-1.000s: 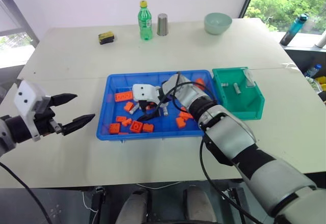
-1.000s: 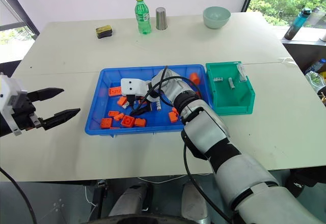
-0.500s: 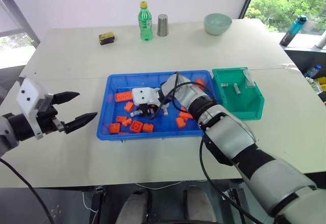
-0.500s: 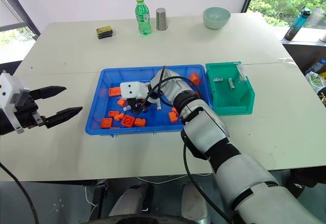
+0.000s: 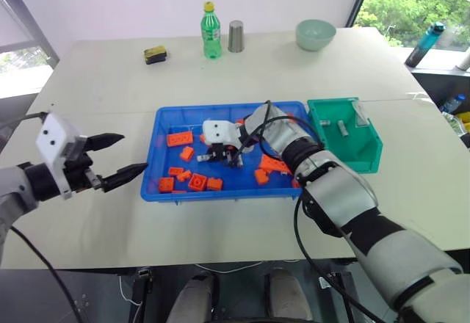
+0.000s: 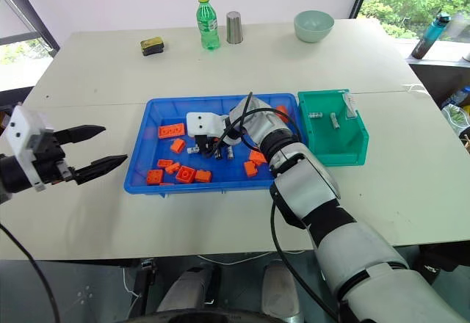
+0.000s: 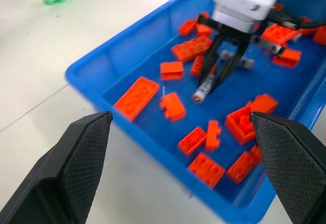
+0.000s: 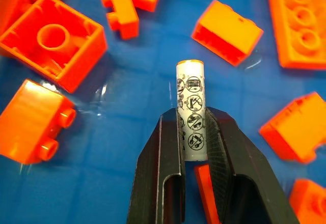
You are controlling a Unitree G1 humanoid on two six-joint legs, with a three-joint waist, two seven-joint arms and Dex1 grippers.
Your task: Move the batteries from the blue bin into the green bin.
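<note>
Silver-grey arms, white wrist blocks, black cables

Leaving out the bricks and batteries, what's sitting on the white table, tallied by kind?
Bins: 2, the blue bin and the green bin
Bottles: 1, the green bottle
Cups: 1, the metal cup
Bowls: 1, the pale green bowl
Small blocks: 1, the yellow and black block
Total: 6
</note>
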